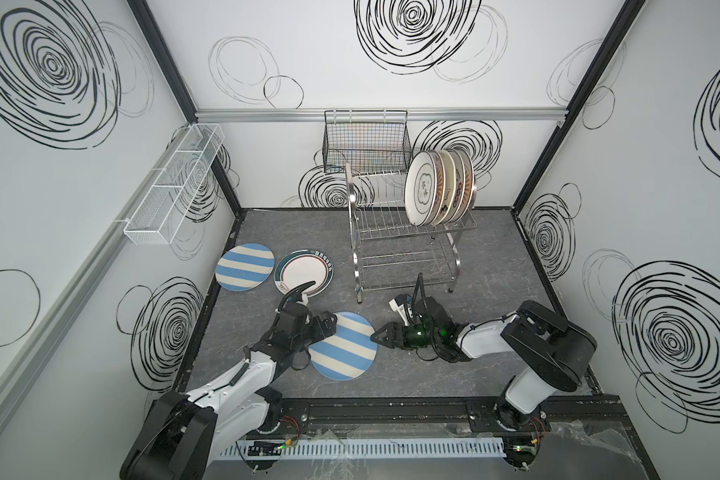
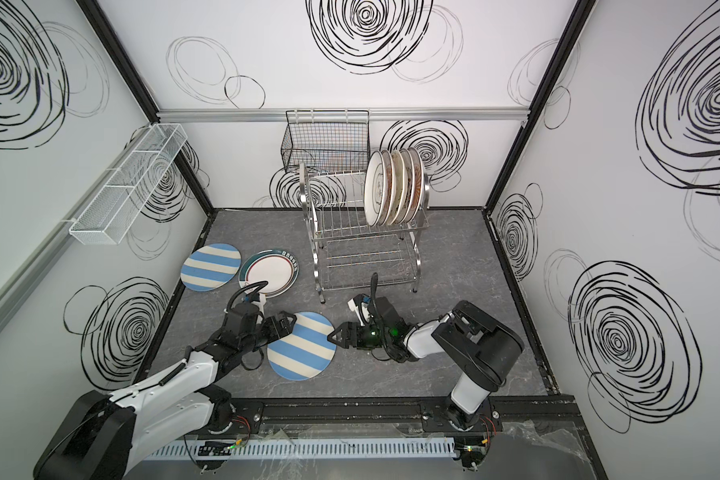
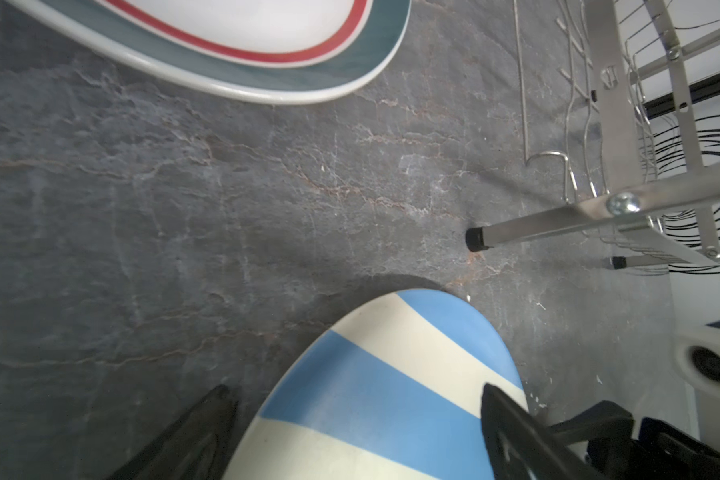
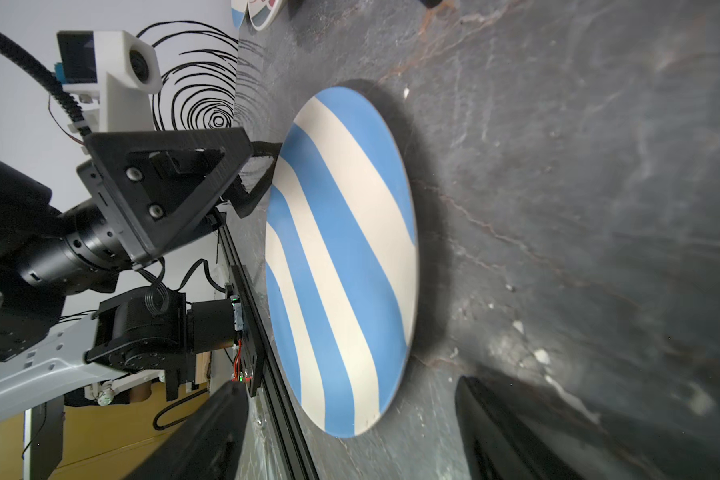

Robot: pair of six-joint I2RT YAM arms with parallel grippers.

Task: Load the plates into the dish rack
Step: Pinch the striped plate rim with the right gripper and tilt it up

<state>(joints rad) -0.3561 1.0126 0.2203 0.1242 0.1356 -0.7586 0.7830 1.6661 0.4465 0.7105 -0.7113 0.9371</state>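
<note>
Five plates (image 1: 437, 187) stand upright in the dish rack's (image 1: 395, 245) top tier. The left gripper (image 4: 267, 166) is open at the striped plate's (image 4: 341, 257) rim. The right gripper (image 1: 376, 336), jaws apart, waits beside it, well in front of the rack.

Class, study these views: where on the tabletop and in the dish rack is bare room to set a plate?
Free: the tabletop right of the dish rack; the rack's upper slots left of the standing plates; its lower tier. Crowded: front left, where both end effectors flank the near striped plate, behind it the green-rimmed plate and far striped plate.
</note>
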